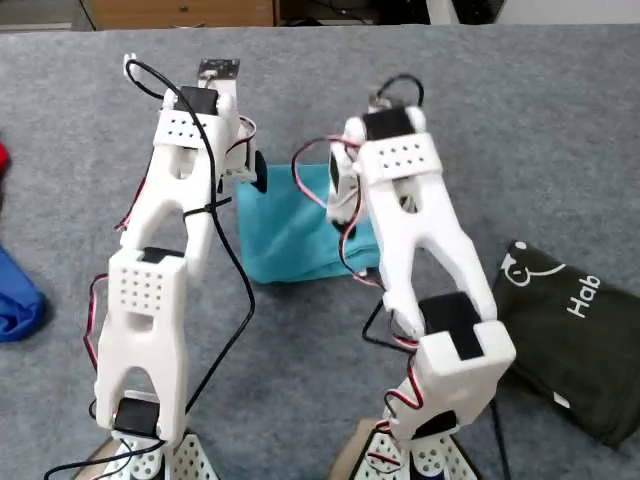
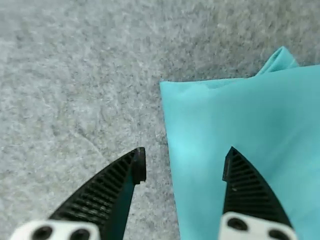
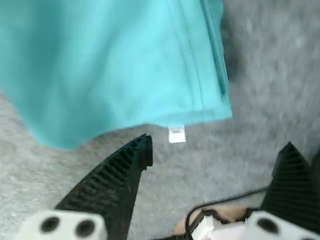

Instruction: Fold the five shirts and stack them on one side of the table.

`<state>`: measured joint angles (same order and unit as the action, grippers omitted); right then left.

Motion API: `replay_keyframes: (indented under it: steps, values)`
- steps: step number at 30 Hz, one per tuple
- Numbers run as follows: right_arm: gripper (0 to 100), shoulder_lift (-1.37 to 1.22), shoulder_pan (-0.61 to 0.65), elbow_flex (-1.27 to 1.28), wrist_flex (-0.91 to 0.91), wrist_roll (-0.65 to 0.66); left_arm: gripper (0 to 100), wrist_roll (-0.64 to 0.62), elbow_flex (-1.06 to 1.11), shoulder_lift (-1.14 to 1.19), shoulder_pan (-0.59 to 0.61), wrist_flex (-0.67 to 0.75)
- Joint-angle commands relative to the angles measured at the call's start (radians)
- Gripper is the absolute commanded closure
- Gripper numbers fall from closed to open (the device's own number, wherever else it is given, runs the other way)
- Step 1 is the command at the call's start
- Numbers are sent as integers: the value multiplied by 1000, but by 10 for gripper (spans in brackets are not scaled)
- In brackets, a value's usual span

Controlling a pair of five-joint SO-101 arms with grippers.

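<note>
**Teal shirt [image 1: 295, 235] lying mid-frame btw. the arms**

It is resting folded on the grey desk [image 1: 520, 110]. Left pincer [image 2: 185, 162] is hanging released, w/ the shirt's edge between its tips. Right pincer [image 3: 217, 150], also released, is hovering just off the hem. Black shirt [image 1: 570, 340] is sitting lower right, blue shirt [image 1: 15, 300] at left edge.

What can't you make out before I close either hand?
High view: left arm and right arm hide side edges of the teal shirt.
High view: the left edge cuts off the blue shirt and a red item; the right edge, the dark shirt.
Right wrist view: the white tag is too blurred to read.
</note>
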<state>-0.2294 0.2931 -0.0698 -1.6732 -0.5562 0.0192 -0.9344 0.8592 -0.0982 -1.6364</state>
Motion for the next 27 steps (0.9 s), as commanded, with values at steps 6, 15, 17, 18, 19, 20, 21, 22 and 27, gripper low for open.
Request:
replay_keyframes:
  steps: [6, 15, 17, 18, 19, 20, 21, 22, 27]
  values:
    - [630, 128, 87, 251, 241, -155, 740, 8, -334, 139, -29, -97]
    - [630, 257, 77, 559, 646, -371, 740, 29, -353, 150, -25, -120]
    - [630, 262, 39, 604, 704, -387, 740, 29, -353, 150, -25, -120]
    - [630, 262, 21, 621, 730, -387, 740, 29, -353, 150, -25, -120]
    - [630, 259, 4, 634, 755, -387, 740, 28, -353, 151, -25, -120]
    - [630, 257, -7, 644, 776, -387, 740, 20, -353, 151, -25, -120]
    - [630, 255, -15, 651, 799, -387, 740, 0, -353, 151, -25, -120]
    - [630, 255, -19, 657, 825, -388, 740, -25, -353, 151, -23, -120]
    - [633, 254, -13, 687, 928, -388, 740, -114, -353, 151, -18, -120]
